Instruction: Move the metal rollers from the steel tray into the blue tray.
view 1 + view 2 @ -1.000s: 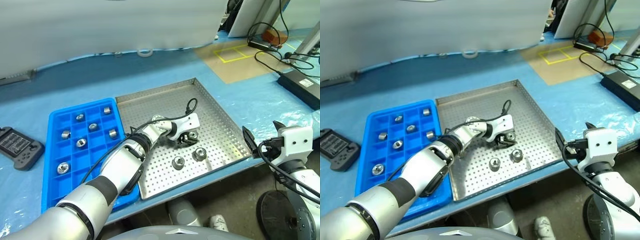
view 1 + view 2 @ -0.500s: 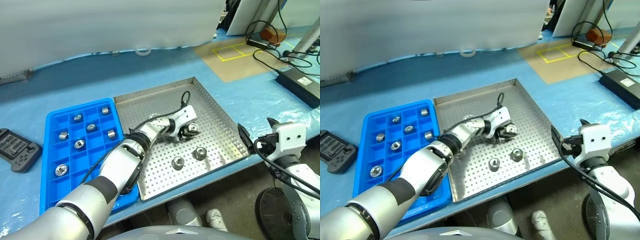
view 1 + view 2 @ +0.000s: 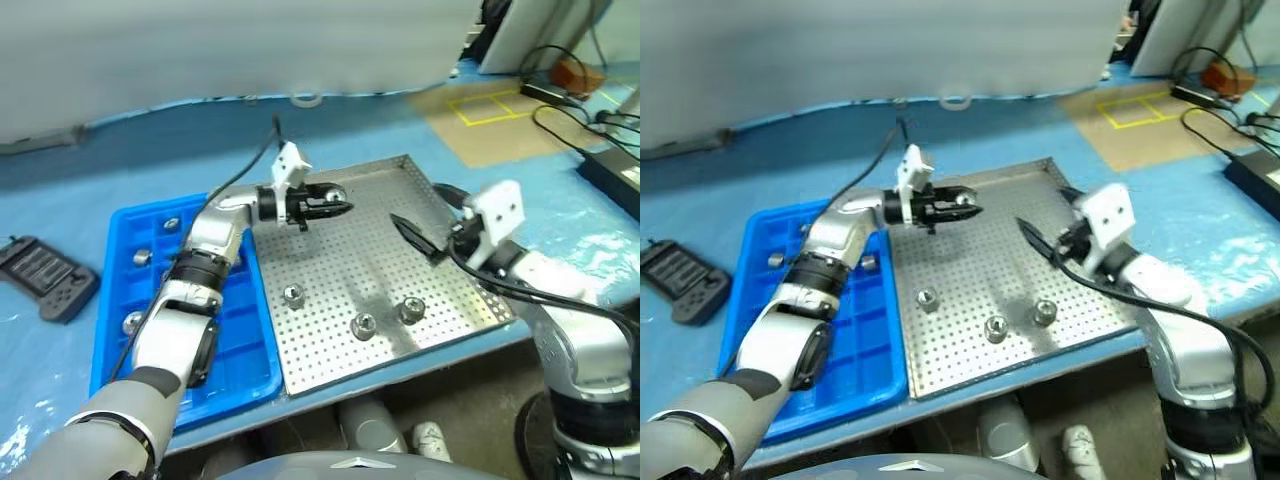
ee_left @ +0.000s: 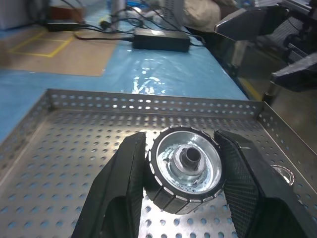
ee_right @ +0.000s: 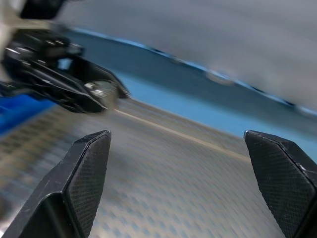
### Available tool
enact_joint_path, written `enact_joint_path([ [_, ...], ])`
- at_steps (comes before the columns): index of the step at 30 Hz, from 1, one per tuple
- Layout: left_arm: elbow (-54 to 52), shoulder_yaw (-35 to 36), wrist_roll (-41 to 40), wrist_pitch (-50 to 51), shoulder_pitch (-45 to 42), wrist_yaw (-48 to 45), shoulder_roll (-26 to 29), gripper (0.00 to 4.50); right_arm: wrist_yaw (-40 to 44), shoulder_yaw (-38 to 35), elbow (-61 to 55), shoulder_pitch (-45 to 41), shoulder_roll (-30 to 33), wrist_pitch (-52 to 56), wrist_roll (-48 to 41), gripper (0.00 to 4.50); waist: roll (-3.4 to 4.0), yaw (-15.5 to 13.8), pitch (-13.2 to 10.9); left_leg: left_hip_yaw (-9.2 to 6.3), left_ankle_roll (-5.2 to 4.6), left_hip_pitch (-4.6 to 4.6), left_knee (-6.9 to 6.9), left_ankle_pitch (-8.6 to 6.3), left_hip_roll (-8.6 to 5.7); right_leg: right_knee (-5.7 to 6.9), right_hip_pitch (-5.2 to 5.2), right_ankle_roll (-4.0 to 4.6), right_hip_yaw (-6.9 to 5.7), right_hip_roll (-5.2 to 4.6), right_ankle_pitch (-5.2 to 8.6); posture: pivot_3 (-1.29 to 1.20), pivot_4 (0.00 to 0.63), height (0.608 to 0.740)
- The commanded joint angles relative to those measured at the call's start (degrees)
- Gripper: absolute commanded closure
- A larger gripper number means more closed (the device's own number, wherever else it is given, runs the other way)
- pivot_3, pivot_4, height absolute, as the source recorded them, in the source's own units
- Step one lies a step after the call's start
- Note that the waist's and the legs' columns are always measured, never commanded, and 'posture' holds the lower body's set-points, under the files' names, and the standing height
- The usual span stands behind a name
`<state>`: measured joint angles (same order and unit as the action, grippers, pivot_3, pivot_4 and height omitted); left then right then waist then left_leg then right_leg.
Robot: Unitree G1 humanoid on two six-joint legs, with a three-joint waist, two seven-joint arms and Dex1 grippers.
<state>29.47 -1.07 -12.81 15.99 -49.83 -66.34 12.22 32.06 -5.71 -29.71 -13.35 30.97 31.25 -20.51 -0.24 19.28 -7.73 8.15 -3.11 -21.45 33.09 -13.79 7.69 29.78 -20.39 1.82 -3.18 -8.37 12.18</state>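
The left gripper (image 4: 183, 173) is clenched on one metal roller (image 4: 186, 167), lifted above the steel tray (image 3: 440, 250). Opposite it, the right gripper (image 5: 185, 183) is spread wide and empty. Three rollers (image 3: 364, 324) lie on the tray below them; the blue tray (image 3: 250, 370) behind the left gripper holds others.

The left arm (image 3: 200, 270) crosses the blue tray (image 3: 110, 330), hiding part of its compartments; rollers there (image 3: 141, 257) are too small to tell apart clearly. In the left wrist view, black fingers (image 4: 124, 188) cover both flanks of a held roller (image 4: 185, 167), and another roller (image 4: 282, 173) sits half hidden behind one finger. The right wrist view blurs the steel tray (image 5: 163, 188).
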Motion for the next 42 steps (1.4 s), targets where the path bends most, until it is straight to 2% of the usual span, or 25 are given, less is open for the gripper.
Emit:
enact_joint_path([
  [1,-14.33,1.72,-3.31,5.17,5.45,0.62,5.69,2.67,3.80,4.40,5.38,-4.10,-0.14,-2.29,0.37,0.00,-0.01,-3.01,0.00,-0.01,0.00,0.02,0.01,0.01,0.07,0.04,-0.01,0.02,-0.03,0.03,-0.01,-0.18,0.150,0.740],
  [3,-19.54,1.76,-4.28,7.33,9.48,0.49,9.08,2.67,5.44,6.51,8.47,-5.66,-0.42,-3.84,1.16,0.00,-0.04,-6.34,0.01,0.01,0.00,0.07,-0.02,0.01,0.13,0.29,-0.03,0.08,-0.06,0.08,-0.04,-0.10,0.150,0.740],
  [5,-24.70,2.63,-5.03,8.72,14.88,0.15,13.77,2.67,7.59,9.03,11.32,-7.01,-1.04,-5.53,1.67,0.00,-0.06,-9.98,0.01,0.09,0.01,0.09,-0.02,0.01,0.09,0.92,-0.30,0.68,0.03,0.06,0.31,-0.05,0.150,0.740],
  [8,-28.98,5.08,-5.12,8.82,21.97,2.03,19.10,2.67,9.84,11.37,14.71,-8.37,-2.20,-7.34,2.15,0.00,-0.09,-14.83,0.01,0.16,0.13,0.06,-0.08,0.08,0.09,1.17,-0.55,0.81,0.13,0.13,0.39,-0.02,0.150,0.740],
  [11,-30.94,6.88,-5.79,8.76,25.97,4.93,20.80,2.67,11.40,12.78,17.65,-9.47,-2.72,-9.03,2.98,0.00,-0.20,-19.25,0.01,0.16,0.49,0.08,-0.09,0.29,0.04,1.29,-0.56,1.03,0.16,0.18,0.52,0.02,0.150,0.740],
  [12,-31.41,6.90,-5.83,8.51,26.72,5.51,20.90,2.67,11.66,12.93,18.42,-9.88,-2.84,-9.43,3.15,0.00,-0.26,-20.59,-0.01,0.16,0.52,0.09,-0.08,0.31,0.00,1.37,-0.54,1.54,0.19,0.20,0.81,0.04,0.150,0.740],
  [13,-31.87,6.79,-5.95,8.91,27.20,6.15,20.87,2.67,11.88,12.99,19.17,-10.32,-2.94,-9.76,3.32,0.00,-0.29,-21.70,-0.01,0.16,0.53,0.16,-0.07,0.32,-0.10,1.56,-0.54,1.82,0.24,0.20,0.90,0.04,0.150,0.740],
  [15,-32.84,6.14,-6.11,9.32,27.54,7.35,20.40,2.67,12.54,13.16,20.06,-10.90,-2.96,-10.20,3.51,0.00,-0.35,-23.01,-0.04,0.20,0.51,0.31,-0.04,0.30,-0.27,1.71,-0.41,1.86,0.37,0.11,0.91,0.05,0.150,0.740],
  [19,-34.79,4.24,-6.73,9.81,28.98,7.09,20.68,2.67,13.02,13.11,20.53,-10.97,-3.02,-10.45,3.79,0.00,-0.60,-23.57,-0.04,0.25,0.68,0.48,-0.02,0.48,-0.28,1.77,-0.43,1.88,0.78,0.12,0.90,0.05,0.150,0.740],
  [23,-35.22,2.43,-6.75,8.86,32.72,3.57,23.90,2.67,12.87,13.00,19.33,-9.20,-2.82,-10.02,3.81,0.00,-0.77,-23.02,0.00,0.31,1.09,0.64,-0.22,0.72,0.09,1.88,-0.60,1.79,0.91,0.33,0.86,0.03,0.150,0.740],
  [28,-32.73,1.91,-6.35,6.29,35.06,1.06,27.52,2.67,13.98,12.38,16.68,-6.41,-2.28,-7.96,1.65,0.00,-0.98,-23.09,0.09,0.32,1.88,1.04,-1.02,1.17,0.91,1.70,-0.62,1.73,0.98,1.24,0.83,0.02,0.150,0.740],
  [33,-33.03,0.69,-6.54,6.69,35.45,1.42,27.93,2.67,16.95,12.25,13.46,-3.94,-1.00,-5.07,-1.53,0.00,-1.08,-23.18,0.14,0.37,2.61,1.64,-1.99,1.42,1.09,1.57,-0.47,1.69,0.91,1.43,0.83,0.01,0.150,0.740],
  [37,-38.89,-1.84,-7.29,10.21,36.65,1.45,28.38,2.67,16.85,11.95,13.08,-3.65,-0.28,-4.85,-1.11,0.00,-1.15,-23.11,0.18,0.45,2.65,1.94,-2.10,1.40,1.20,1.51,-0.28,1.69,1.06,1.60,0.83,0.01,0.150,0.740],
  [42,-39.75,-2.99,-6.31,14.08,35.12,3.16,29.67,2.67,16.25,11.65,14.82,-3.20,-0.08,-6.58,0.45,0.00,-1.19,-23.09,0.18,0.49,2.70,2.14,-2.16,1.42,1.29,1.51,-0.22,1.68,1.61,1.97,0.84,-0.02,0.150,0.740],
])
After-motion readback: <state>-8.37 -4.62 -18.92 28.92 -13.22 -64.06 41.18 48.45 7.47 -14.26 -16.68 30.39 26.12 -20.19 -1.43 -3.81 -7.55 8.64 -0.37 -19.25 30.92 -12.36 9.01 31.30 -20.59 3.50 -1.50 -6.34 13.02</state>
